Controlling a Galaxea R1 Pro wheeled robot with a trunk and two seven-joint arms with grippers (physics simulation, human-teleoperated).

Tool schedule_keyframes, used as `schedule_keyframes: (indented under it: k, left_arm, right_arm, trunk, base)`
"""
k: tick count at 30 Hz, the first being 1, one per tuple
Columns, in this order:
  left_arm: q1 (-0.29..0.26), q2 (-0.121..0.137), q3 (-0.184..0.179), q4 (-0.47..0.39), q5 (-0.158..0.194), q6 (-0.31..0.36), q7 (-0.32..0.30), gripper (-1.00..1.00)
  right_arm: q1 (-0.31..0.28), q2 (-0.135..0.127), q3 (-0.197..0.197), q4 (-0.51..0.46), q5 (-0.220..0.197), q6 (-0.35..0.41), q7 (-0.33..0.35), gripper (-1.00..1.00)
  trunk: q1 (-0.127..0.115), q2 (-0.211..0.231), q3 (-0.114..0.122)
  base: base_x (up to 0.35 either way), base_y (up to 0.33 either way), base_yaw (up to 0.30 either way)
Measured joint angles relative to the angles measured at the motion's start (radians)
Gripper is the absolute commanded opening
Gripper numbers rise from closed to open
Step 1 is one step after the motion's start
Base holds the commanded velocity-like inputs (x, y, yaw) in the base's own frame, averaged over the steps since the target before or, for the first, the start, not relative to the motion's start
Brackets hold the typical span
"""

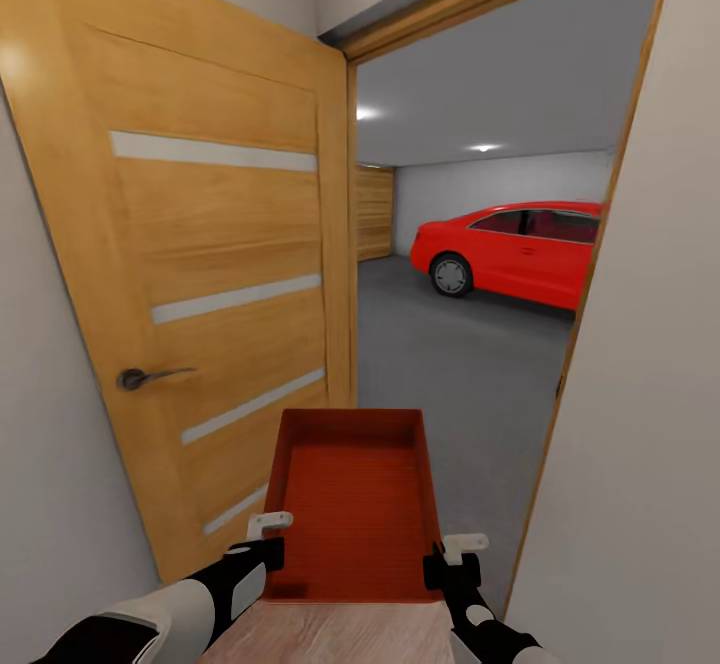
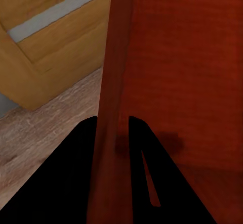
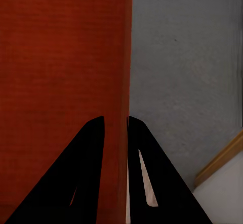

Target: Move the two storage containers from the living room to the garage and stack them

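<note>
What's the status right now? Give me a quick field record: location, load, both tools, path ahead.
location: at the doorway, wood door swung open on the left
load: one storage container held out in front, open side up, nothing inside
left tool: shut on the container's left wall, one finger on either side of it
right tool: shut on the container's right wall
path ahead: dark grey garage floor beyond the threshold
obstacle: red car parked far right
second container: not seen here

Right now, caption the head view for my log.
Both grippers hold the storage container at the open door, garage floor ahead.
</note>
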Motion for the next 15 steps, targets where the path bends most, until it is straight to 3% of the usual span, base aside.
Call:
schedule_keyframes:
  k: [15]
  left_arm:
    - [0.000, 0.000, 0.000, 0.000, 0.001, -0.001, 0.000, -1.00]
  right_arm:
    - [0.000, 0.000, 0.000, 0.000, 0.001, 0.000, 0.000, -1.00]
  trunk:
    - [0.000, 0.000, 0.000]
  base:
    - [0.206, 0.309, -0.283]
